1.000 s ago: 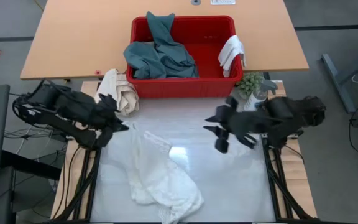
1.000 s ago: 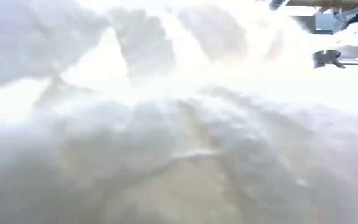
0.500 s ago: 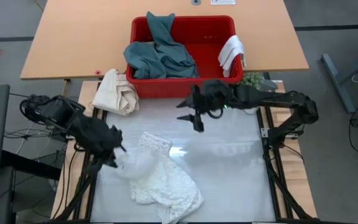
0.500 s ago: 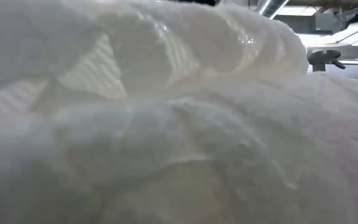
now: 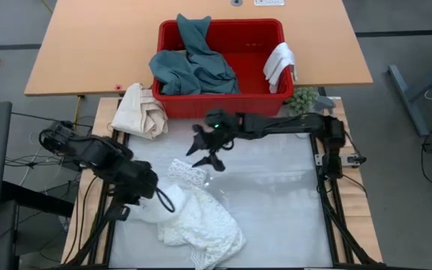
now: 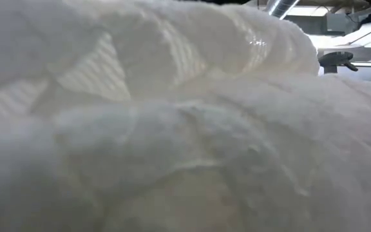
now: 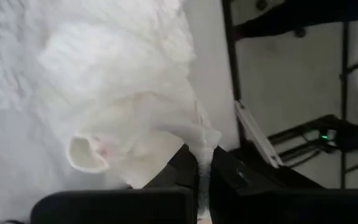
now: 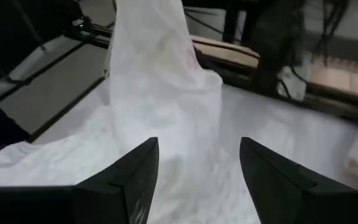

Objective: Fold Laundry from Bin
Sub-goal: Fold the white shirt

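1. High view: I have the white textured towel (image 5: 197,217) crumpled on the pale tabletop (image 5: 276,217), in front of the red bin (image 5: 223,101). Its long axis runs diagonally, from a raised corner near my left arm down toward the near edge. The left claw (image 5: 152,199) sits at that raised corner, fingers together on the cloth. The right claw (image 5: 208,154) hangs over the tabletop between bin and towel, fingers apart and empty. The towel's free upper edge lies just beside it, toward the left arm and slightly nearer me, so I judge the right arm best placed to take a second corner. The teal-green garment (image 5: 190,64) and small white cloth (image 5: 280,64) are in the bin; the cream canvas bundle (image 5: 142,111) lies just outside its left end.

2. Low view: towel folds fill almost the whole picture, so I get nothing of either claw here.

3. Left wrist view: a thin fold of towel (image 7: 135,93) runs down between my two dark fingers (image 7: 179,171), clamped tight. I cannot tell whether it is a true corner or a bunched edge.

4. Right wrist view: both fingers (image 8: 135,180) stand wide with nothing between them. A lifted peak of towel (image 8: 160,87) rises straight ahead; its edges are lost in folds.
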